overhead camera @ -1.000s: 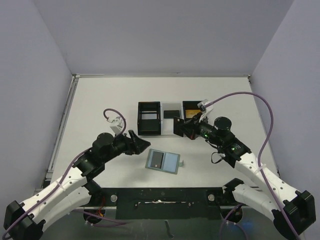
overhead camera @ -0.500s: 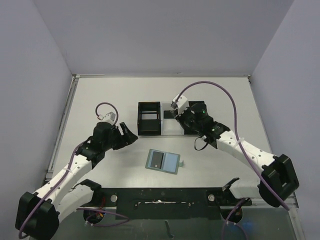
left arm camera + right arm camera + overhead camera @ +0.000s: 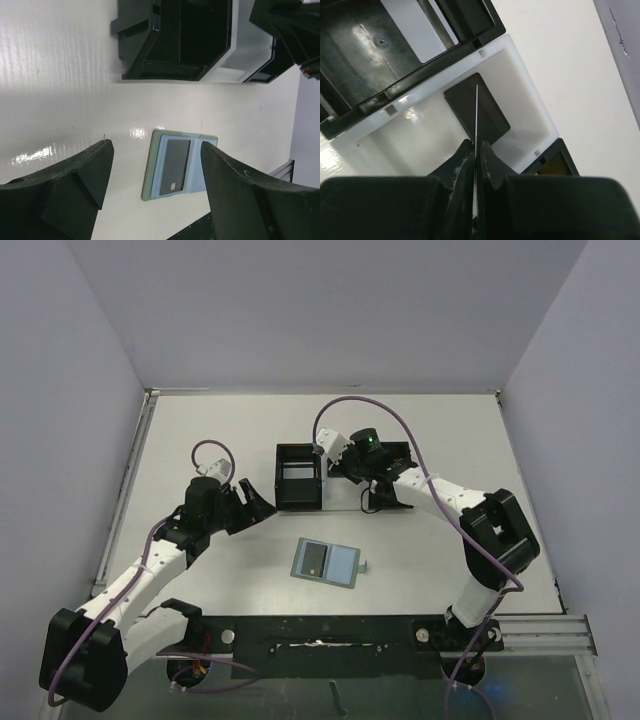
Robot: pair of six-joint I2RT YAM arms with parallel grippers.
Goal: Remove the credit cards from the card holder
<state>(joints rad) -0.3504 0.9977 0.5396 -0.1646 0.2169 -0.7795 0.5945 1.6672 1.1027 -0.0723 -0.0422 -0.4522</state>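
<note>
The card holder (image 3: pixel 342 565) lies open and flat near the table's front centre, with a black card (image 3: pixel 314 560) in its left pale blue pocket. It also shows in the left wrist view (image 3: pixel 155 172), with the black card (image 3: pixel 175 167) on it. My left gripper (image 3: pixel 258 502) is open and empty, to the holder's left and above the table (image 3: pixel 156 150). My right gripper (image 3: pixel 338 462) is shut on a thin card (image 3: pixel 476 115), seen edge-on, above a white tray (image 3: pixel 530 107). Another black card (image 3: pixel 487 117) lies in that tray. A gold-orange card (image 3: pixel 552 167) lies in the black box beside it.
A black open box (image 3: pixel 298 477) stands left of the white tray (image 3: pixel 340 502), and another black box (image 3: pixel 392 455) right of it, partly under my right arm. Grey walls close in the table on three sides.
My right gripper has swung left with its card, from the white tray's front right edge to further back over the tray. My left gripper drew back a little to the left, still open.
</note>
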